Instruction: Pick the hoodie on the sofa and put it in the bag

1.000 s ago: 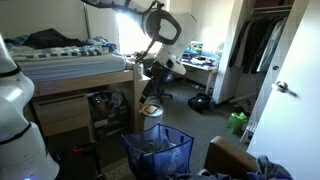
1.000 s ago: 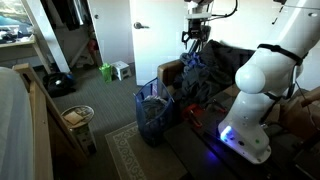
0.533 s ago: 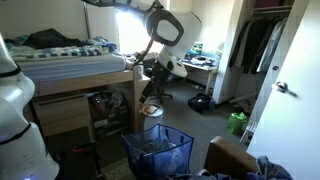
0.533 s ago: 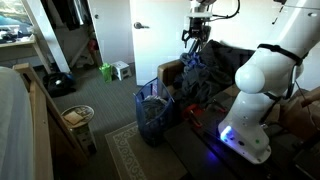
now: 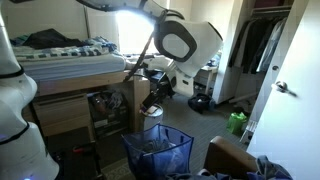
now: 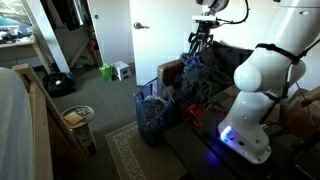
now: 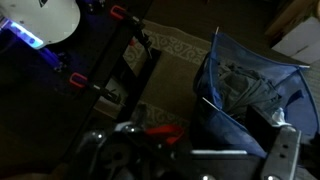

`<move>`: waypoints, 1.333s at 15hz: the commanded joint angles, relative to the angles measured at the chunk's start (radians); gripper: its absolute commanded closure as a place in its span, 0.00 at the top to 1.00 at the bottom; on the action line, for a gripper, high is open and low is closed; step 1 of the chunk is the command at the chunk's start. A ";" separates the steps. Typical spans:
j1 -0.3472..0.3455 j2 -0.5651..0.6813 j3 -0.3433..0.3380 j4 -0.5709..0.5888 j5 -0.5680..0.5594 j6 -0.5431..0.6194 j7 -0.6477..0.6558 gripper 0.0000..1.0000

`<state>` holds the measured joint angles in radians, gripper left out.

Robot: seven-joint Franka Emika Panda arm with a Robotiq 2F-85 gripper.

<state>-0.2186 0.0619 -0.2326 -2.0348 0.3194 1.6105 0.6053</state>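
One loft bed [image 5: 70, 62], largest, filling the left of an exterior view, its wooden corner post near the bag. One white robot base [image 6: 251, 141], bulky, just beside the hoodie heap. One sofa [image 6: 172, 72], with its brown arm on the side facing the bag. Open grey floor [image 6: 98, 100] beyond the bag, running toward the closet; widest free room there. One patterned rug [image 6: 130, 152] in front of the bag.

One blue mesh bag [image 6: 152, 112], upright, mouth open, close against the sofa arm; touching or just apart, cannot tell. In the wrist view, the same bag [image 7: 250, 90] from above, with its rim to the right of the dark stand edge.

One hoodie [image 6: 196, 82], blue-grey, heaped on the sofa between the sofa arm and the robot base, outside the bag. One gripper [image 6: 200, 48] directly over the heap's top, fingers pointing down; wide open.

Smallest, well apart on the floor: one round basket [image 6: 78, 118], one green container [image 6: 105, 72], one white stool [image 6: 121, 69].
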 commanded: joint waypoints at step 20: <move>0.009 0.230 -0.127 -0.020 -0.227 0.580 0.749 1.00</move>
<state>-0.2459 0.2867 -0.3354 -2.0490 0.2126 2.1287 1.2370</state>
